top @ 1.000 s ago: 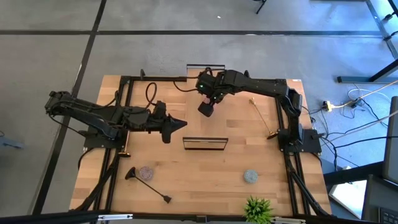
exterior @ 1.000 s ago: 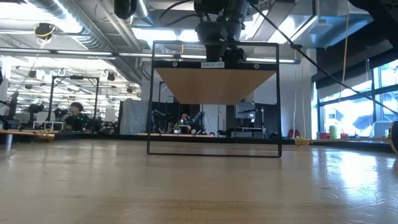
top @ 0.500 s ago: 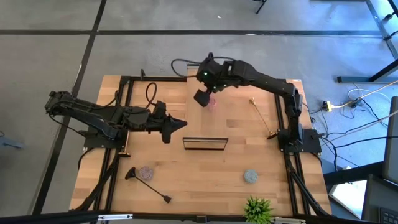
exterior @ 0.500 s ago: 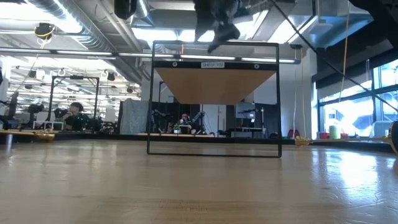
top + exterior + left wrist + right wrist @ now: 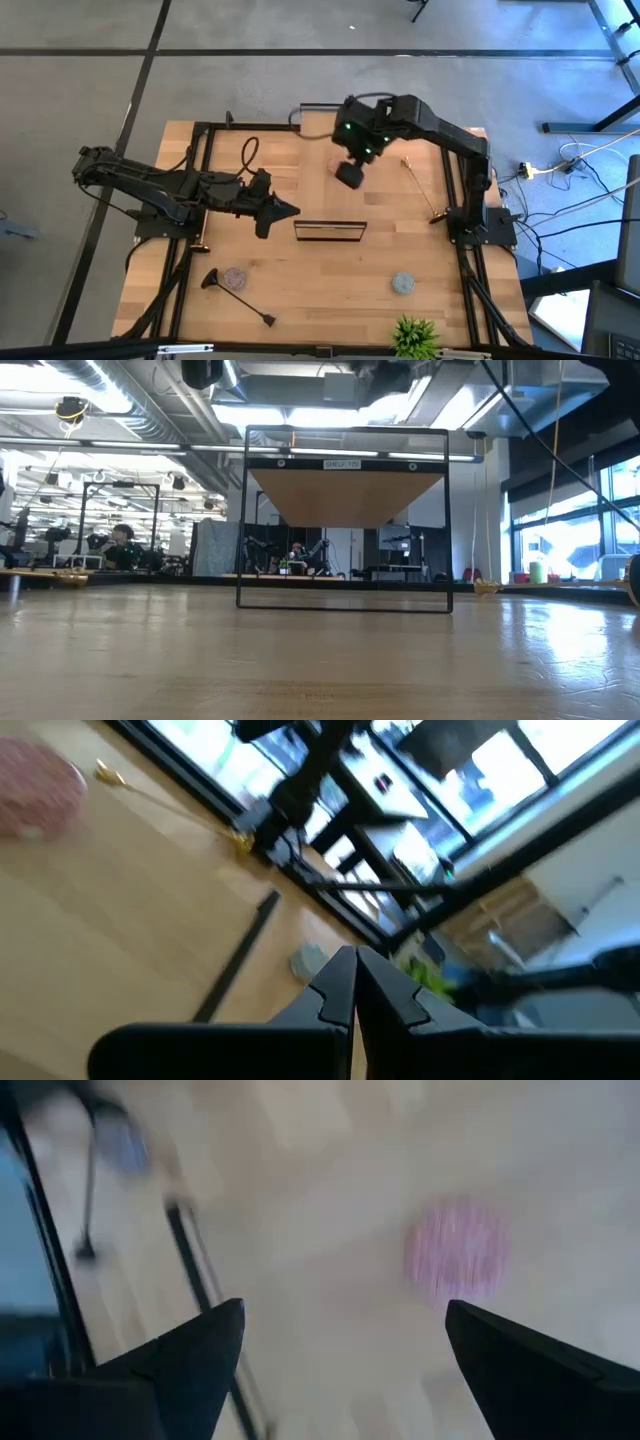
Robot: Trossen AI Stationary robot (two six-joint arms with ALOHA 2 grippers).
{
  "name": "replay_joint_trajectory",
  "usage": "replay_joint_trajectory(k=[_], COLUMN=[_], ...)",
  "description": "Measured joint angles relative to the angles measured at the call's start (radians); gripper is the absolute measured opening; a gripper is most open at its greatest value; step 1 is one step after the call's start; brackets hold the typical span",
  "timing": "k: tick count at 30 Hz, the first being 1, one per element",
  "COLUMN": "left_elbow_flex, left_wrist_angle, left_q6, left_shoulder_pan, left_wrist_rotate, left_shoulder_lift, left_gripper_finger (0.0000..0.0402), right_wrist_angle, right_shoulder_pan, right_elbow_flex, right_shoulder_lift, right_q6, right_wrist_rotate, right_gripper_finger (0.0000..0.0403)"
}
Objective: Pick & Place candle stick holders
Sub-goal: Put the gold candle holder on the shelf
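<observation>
Three candle stick holders lie flat on the table (image 5: pixel 330 270) in the high view: a gold one (image 5: pixel 420 187) along the right side, a black one (image 5: pixel 238 298) near the front left, and another gold one (image 5: pixel 199 245) barely visible at the left edge under the left arm's frame. Low view shows none of the black one; it catches only a gold piece at far left (image 5: pixel 60 575) and a gold base at far right (image 5: pixel 487 589), plus the black wire shelf frame (image 5: pixel 343 520) mid-table, which from above reads as a thin rectangle (image 5: pixel 330 230).

Right gripper (image 5: pixel 350 175) hangs above the back middle of the table, fingers spread wide, holding nothing; the right wrist view confirms the gap between its two dark fingers (image 5: pixel 190 1355) and shows a blurred pink round pad (image 5: pixel 457 1260) on the wood below. The right-side gold holder is near this gripper, off to its right, not touching.

Left gripper (image 5: pixel 285 210) is raised at left-centre, just beside the shelf frame's left end, fingertips pressed together on nothing. Left wrist view shows the shut tips (image 5: pixel 355 985), the same pink pad (image 5: pixel 35 790) and the gold holder (image 5: pixel 170 810) across the table. Black holder lies well apart from both grippers, beside a second pink pad (image 5: pixel 235 277). A grey pad (image 5: pixel 403 284) and a green plant (image 5: pixel 415 335) sit front right.
</observation>
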State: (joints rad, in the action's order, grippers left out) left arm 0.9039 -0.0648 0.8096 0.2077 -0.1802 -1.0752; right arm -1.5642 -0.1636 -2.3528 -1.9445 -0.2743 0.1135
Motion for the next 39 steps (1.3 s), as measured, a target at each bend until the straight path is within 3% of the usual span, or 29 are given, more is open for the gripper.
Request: replay_joint_trajectory(k=[8,15,18,25,28,32,39], left_elbow_flex=[0.000,0.000,0.000,0.000,0.000,0.000,0.000], left_wrist_angle=[-0.071,-0.110,-0.140,-0.190,-0.196,-0.196,-0.201], left_q6=[0.007,-0.002,-0.016,-0.029,-0.047,-0.056,-0.037], left_shoulder_pan=[0.000,0.007,0.022,0.035,0.033,0.012,-0.033], left_wrist_rotate=[0.132,0.148,0.142,0.093,0.092,0.085,0.084], left_shoulder_lift=[0.000,0.000,0.000,0.000,0.000,0.000,-0.003], left_gripper_finger=[0.0006,0.0006,0.0006,0.0006,0.0006,0.0006,0.0006], right_wrist_angle=[-0.007,-0.007,-0.007,0.130,0.223,0.211,0.142], right_shoulder_pan=[0.118,0.262,0.343,0.542,0.594,0.612,0.677], right_elbow_flex=[0.023,0.026,0.026,0.026,0.026,0.028,0.027], right_shoulder_lift=[0.042,0.037,0.035,0.013,-0.011,-0.019,-0.017], right_q6=[-0.164,-0.365,-0.444,-0.649,-0.690,-0.792,-0.872], right_wrist_rotate=[0.058,0.164,0.164,0.146,0.082,0.069,-0.045], right_gripper_finger=[0.0348,0.0348,0.0348,0.0348,0.0348,0.0348,0.0348])
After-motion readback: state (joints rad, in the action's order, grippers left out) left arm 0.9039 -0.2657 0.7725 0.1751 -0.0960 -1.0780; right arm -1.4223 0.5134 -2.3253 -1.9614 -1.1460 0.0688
